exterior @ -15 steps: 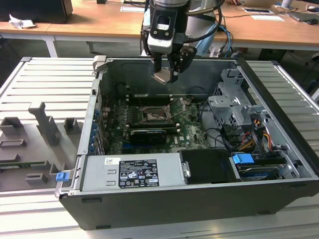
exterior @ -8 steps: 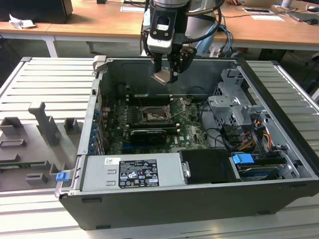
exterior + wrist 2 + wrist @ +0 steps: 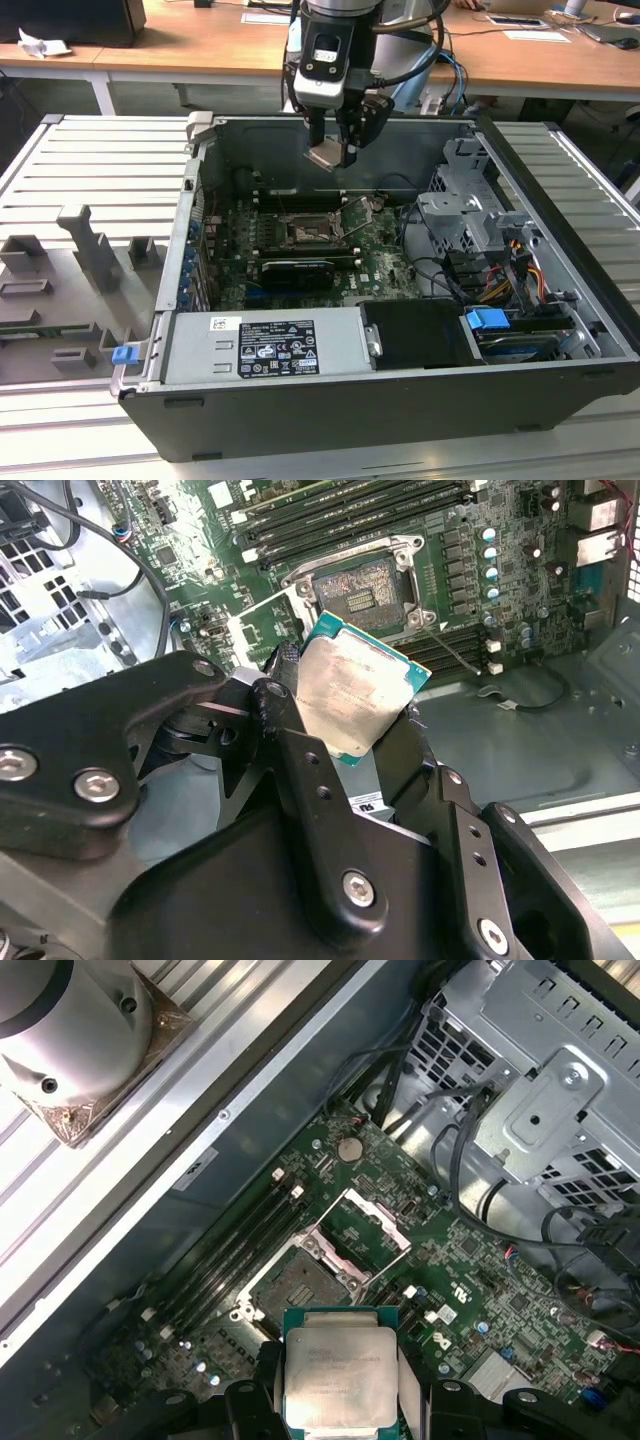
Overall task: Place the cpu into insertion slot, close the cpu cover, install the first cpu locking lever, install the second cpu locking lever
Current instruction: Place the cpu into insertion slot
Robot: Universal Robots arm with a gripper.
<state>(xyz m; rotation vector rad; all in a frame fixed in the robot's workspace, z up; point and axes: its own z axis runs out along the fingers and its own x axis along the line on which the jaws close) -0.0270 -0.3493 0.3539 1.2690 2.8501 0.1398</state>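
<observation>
Exterior view is showing the gripper (image 3: 330,152) hanging over the open computer case (image 3: 350,420), jaws pinching the cpu (image 3: 327,157) by two opposite edges. The chip is sitting tilted in the air, well above the motherboard (image 3: 385,260). The insertion slot (image 3: 305,232) is lying below and a bit nearer the camera, with nothing seated in it. This view is also giving the wider layout: grey power supply (image 3: 260,345) along the near wall, drive cage (image 3: 465,215) on the exterior view's right, grey fixture tray (image 3: 90,250) outside the case on the exterior view's left.

Second wrist view is looking past the black fingers (image 3: 282,695) — the chip's silver face is turning toward the camera, green edge peeking out, and the socket's contact field is showing bare beyond it.

First wrist view is looking straight down and adding what the others aren't making clear — the cpu cover (image 3: 378,1218) is standing swung open off the socket, on the side toward the drive cage, with memory slots (image 3: 225,1255) running along the socket's other side. The chip is hovering just beside the socket here, not over its centre.
</observation>
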